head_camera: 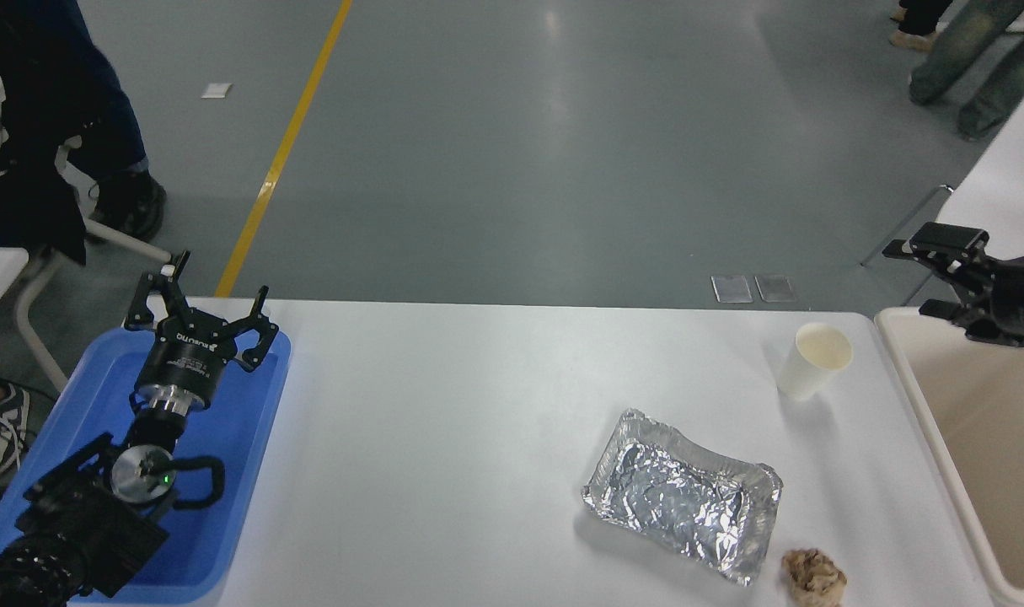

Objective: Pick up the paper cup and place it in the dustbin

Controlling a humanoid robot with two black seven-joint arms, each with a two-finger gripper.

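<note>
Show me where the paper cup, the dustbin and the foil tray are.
paper cup (pixel 811 364): head view, on its outer side wall.
dustbin (pixel 906 373): head view, on its left rim.
foil tray (pixel 764 482): head view, on its right-hand rim.

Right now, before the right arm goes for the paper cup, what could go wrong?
1. The paper cup stands upright, light and apart from the right claw, which hangs open over the dustbin; a sideways touch may tip it.
2. The cup is close to the table's far edge, so a push could send it off.
3. The foil tray lies just in front of the cup; a low approach might knock it.
</note>
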